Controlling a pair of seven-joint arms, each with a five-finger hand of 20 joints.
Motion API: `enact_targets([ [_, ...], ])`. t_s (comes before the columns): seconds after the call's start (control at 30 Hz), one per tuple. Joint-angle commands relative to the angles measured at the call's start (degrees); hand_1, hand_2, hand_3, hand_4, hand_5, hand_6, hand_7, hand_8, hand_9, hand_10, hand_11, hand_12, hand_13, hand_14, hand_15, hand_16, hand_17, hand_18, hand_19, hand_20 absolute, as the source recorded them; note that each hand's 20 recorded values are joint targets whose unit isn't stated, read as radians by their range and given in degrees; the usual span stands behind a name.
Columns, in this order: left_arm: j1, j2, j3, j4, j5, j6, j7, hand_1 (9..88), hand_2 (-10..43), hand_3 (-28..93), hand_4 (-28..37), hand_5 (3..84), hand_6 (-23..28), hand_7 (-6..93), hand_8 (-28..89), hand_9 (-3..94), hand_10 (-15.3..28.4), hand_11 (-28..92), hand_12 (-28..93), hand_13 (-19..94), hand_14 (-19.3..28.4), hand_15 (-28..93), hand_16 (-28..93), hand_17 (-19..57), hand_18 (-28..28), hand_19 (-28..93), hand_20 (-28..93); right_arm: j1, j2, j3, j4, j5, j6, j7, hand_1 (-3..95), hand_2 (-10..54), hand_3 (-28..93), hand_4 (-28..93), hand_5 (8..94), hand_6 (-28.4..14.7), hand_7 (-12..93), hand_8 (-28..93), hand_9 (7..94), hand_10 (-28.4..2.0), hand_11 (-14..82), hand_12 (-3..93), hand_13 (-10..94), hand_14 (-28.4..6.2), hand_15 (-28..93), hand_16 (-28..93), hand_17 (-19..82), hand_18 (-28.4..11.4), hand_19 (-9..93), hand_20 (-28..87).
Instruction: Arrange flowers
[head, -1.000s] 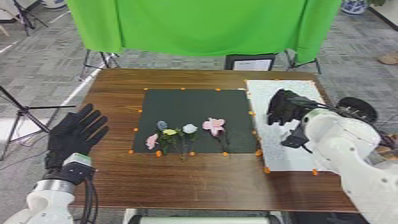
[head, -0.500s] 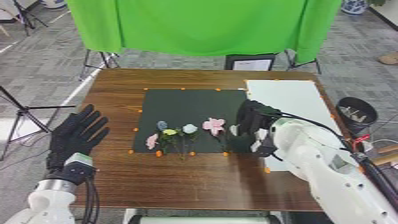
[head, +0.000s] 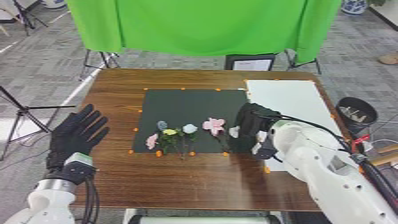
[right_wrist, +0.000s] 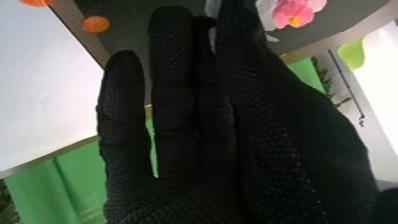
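Note:
On the dark mat (head: 195, 100) lie a pink flower (head: 214, 125), a white flower (head: 189, 128), a yellow flower (head: 170, 132), a blue-grey flower (head: 162, 125) and a smaller pink flower (head: 152, 141), stems toward the robot. My right hand (head: 253, 120) is over the mat's right edge, pinching another white flower (head: 234, 132) whose head shows at its left side, right of the larger pink flower. In the right wrist view, the glove (right_wrist: 195, 140) hides most of that flower; a pink flower (right_wrist: 293, 12) is beyond the fingertips. My left hand (head: 75, 131) hovers open left of the mat.
A white sheet (head: 289, 97) lies on the table's right side, partly under the right arm. Orange markers line the mat and sheet. A dark bin (head: 357, 111) stands off the table's right edge. A green cloth (head: 195, 25) hangs beyond the far edge.
My right hand has moved left from over the white sheet to the mat's right edge, bringing a white flower into sight, then shifted only slightly. The left hand has kept still.

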Motion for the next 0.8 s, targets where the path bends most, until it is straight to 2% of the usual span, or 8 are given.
enact_targets([
  [0.03, 0.7, -0.35, 0.13, -0.46, -0.92, 2.25, 0.98, 32.6, 3.2, 73, -23.6, 38.0, 9.9, 13.6, -8, 29.2, 15.8, 20, 14, 21, 15.9, 35, -5, -8.5, 16.2, 37, 9, -0.3, -0.3, 1.4, -0.6, 0.6, -3.8, 0.3, 51.4, -9.5, 74, -28, 64.3, 1.9, 22, -15, 69.9, -9.1, 15.8, 17.8, 68, -6.1, 26, 33, 38, -16.1, 72, 27],
  [0.17, 0.8, 0.01, 0.44, -0.83, -1.59, 3.86, 2.03, 33.3, 1.8, 73, -22.4, 37.9, 10.0, 13.7, -8, 29.5, 15.9, 20, 14, 20, 15.5, 35, -5, -8.5, 15.9, 36, 9, -0.3, -0.3, 2.2, -1.0, 1.7, -5.2, 1.0, 46.8, -9.5, 79, -28, 61.9, 0.9, 21, -15, 66.3, -10.1, 15.3, 16.0, 66, -8.3, 30, 24, 37, -16.4, 71, 25],
  [0.3, 0.7, 0.07, 0.56, -0.85, -2.03, 3.85, 2.51, 33.4, 1.3, 73, -21.9, 36.1, 10.1, 14.0, -8, 28.9, 16.2, 20, 14, 18, 15.2, 35, -5, -8.6, 15.7, 36, 9, -0.9, -0.1, 3.3, -1.9, 0.9, -3.8, 0.7, 44.3, -9.5, 79, -28, 59.3, -0.4, 20, -14, 63.7, -11.5, 14.5, 15.7, 64, -9.2, 31, 22, 36, -16.9, 71, 25],
  [0.37, 0.6, 0.08, 0.65, -0.78, -2.06, 3.64, 2.49, 32.7, 1.6, 73, -22.0, 35.8, 10.1, 14.0, -8, 28.7, 16.2, 20, 14, 18, 15.2, 35, -5, -8.6, 15.7, 36, 9, -1.8, 0.8, 3.2, -2.5, -0.9, 1.8, 0.6, 43.1, -9.5, 78, -28, 57.0, -0.9, 19, -14, 60.8, -12.5, 13.4, 15.4, 63, -9.7, 32, 21, 35, -17.2, 71, 25],
  [0.43, 0.6, 0.18, 0.67, -0.73, -1.82, 3.29, 2.69, 32.0, 2.3, 73, -22.6, 35.6, 10.1, 13.8, -8, 28.7, 16.2, 20, 14, 18, 15.2, 34, -5, -8.6, 15.7, 36, 9, -2.5, 2.1, 1.5, -2.3, -3.4, 11.2, 1.9, 39.0, -9.5, 78, -28, 53.9, -1.5, 18, -14, 57.7, -13.7, 12.5, 15.4, 61, -10.8, 33, 20, 35, -17.6, 71, 25],
  [0.53, 0.6, 0.11, 0.41, -0.48, -0.58, 2.12, 2.40, 29.9, 4.5, 74, -25.1, 36.0, 9.9, 12.5, -9, 29.1, 16.0, 17, 12, 17, 14.1, 28, -6, -8.4, 15.5, 36, 9, -4.1, 2.9, 2.5, -2.1, -0.2, 20.7, 0.8, 30.8, -9.5, 79, -28, 48.4, -3.3, 16, -13, 50.6, -15.6, 11.0, 15.0, 53, -13.5, 33, 17, 31, -18.5, 67, 22],
  [0.63, 1.1, 0.15, -0.23, -0.59, -0.10, 1.40, 2.55, 28.4, 6.7, 74, -26.6, 36.9, 9.6, 10.6, -8, 29.3, 15.5, 13, 10, 16, 12.4, 22, -7, -8.0, 14.3, 34, 8, -6.6, 2.1, 6.5, -2.1, 9.4, 26.0, -4.8, 23.1, -0.2, 79, -28, 42.3, -4.9, 15, -12, 42.7, -17.0, 9.6, 14.2, 42, -15.6, 30, 14, 26, -18.2, 57, 17],
  [0.8, 1.9, 0.06, -2.03, -0.57, 0.08, 0.35, 2.91, 24.4, 10.5, 73, -28.0, 37.9, 9.3, 8.7, -8, 28.4, 14.5, 11, 9, 14, 10.4, 18, -8, -7.2, 12.4, 32, 7, -10.1, -0.5, 11.8, -2.4, 27.7, 31.2, -12.8, 17.0, 5.8, 79, -28, 35.5, -3.7, 15, -12, 35.5, -15.8, 8.0, 11.9, 31, -15.7, 21, 12, 19, -16.8, 44, 14],
])
